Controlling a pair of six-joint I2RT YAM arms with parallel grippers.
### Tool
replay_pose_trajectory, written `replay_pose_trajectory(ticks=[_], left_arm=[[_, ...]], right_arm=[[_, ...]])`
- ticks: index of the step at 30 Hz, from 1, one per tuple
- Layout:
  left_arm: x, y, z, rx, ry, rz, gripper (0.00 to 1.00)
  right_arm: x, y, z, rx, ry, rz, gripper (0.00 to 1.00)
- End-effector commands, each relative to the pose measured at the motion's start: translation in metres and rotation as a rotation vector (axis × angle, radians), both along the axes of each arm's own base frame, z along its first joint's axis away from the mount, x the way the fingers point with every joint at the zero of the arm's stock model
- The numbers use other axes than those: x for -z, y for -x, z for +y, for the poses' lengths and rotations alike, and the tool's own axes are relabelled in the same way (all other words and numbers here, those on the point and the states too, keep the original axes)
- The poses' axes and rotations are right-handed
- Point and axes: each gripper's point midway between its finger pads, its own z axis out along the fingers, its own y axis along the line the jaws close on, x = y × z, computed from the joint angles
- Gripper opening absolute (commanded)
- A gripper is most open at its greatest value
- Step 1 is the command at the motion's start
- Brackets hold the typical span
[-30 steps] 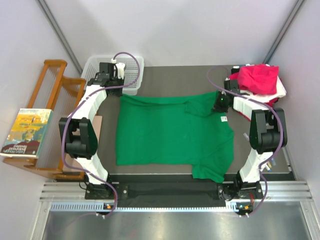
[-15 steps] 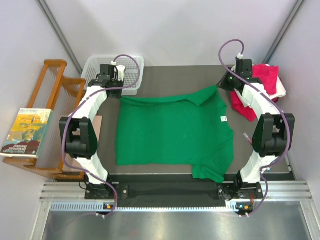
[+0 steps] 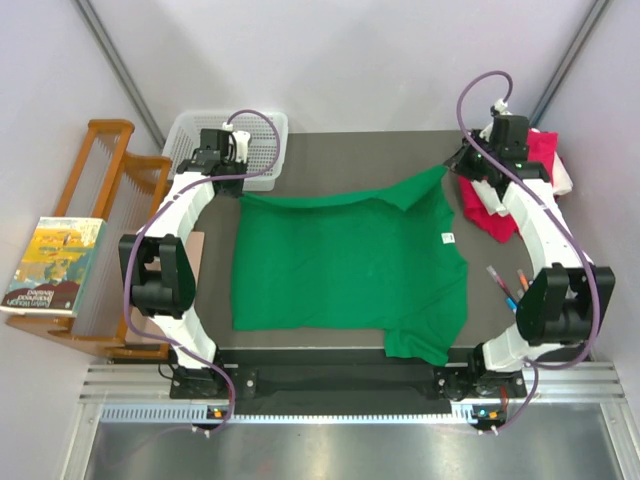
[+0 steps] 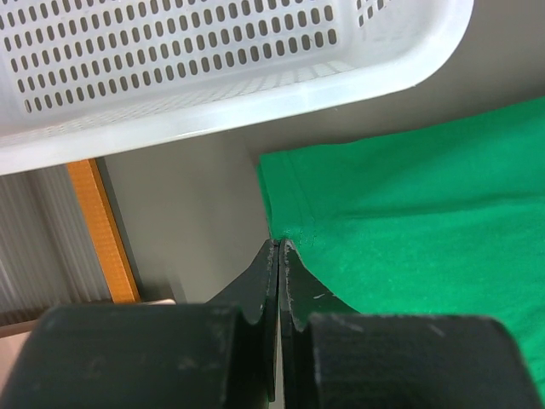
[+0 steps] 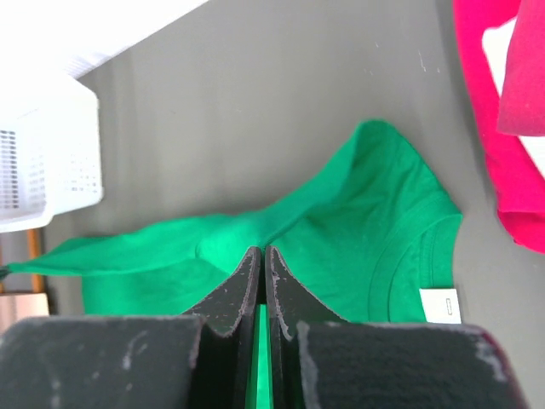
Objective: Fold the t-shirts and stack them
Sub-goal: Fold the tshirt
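A bright green t-shirt point(image 3: 350, 265) lies spread on the dark table point(image 3: 350, 150). My left gripper point(image 3: 240, 193) is shut on its far left corner point(image 4: 294, 234), just in front of the basket. At the far right, my right gripper point(image 3: 452, 168) is shut on the shirt's other far corner and lifts it into a peak. Green cloth point(image 5: 341, 230) shows between the jaws and stretches away from their tips point(image 5: 261, 251). A pile of pink point(image 3: 540, 150), red point(image 3: 482, 208) and white point(image 3: 563, 180) t-shirts lies at the far right corner, under my right arm.
A white mesh basket point(image 3: 265, 135) stands at the far left corner, close to my left gripper. A wooden rack point(image 3: 100, 190) holding a book point(image 3: 55, 265) stands off the table's left side. Pens point(image 3: 505, 285) lie near the right edge.
My right gripper has moved up with the green shirt's corner, lifting that corner into a peak. The left arm has stayed still.
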Motion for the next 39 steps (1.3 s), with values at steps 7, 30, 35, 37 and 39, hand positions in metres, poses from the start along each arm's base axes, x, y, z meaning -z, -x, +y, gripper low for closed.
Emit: replay_pose_trajectory(ticks=[7, 30, 35, 37, 39], left_arm=[[-0.017, 0.002, -0.002, 0.010, 0.006, -0.042, 0.00], [-0.002, 0.051, -0.004, 0.051, 0.021, 0.012, 0.00], [0.018, 0.065, -0.005, 0.056, 0.024, 0.059, 0.00], [0.020, 0.066, -0.004, 0.054, 0.025, 0.062, 0.00], [0.023, 0.068, -0.005, 0.054, 0.026, 0.068, 0.00]], right_arm=[[-0.040, 0.028, -0.005, 0.020, 0.007, -0.097, 0.00], [-0.001, 0.090, -0.021, 0.060, 0.028, -0.012, 0.00], [0.012, 0.110, -0.022, 0.062, 0.035, 0.016, 0.00], [0.013, 0.118, -0.023, 0.064, 0.041, 0.010, 0.00], [0.024, 0.127, -0.024, 0.068, 0.050, 0.029, 0.00]])
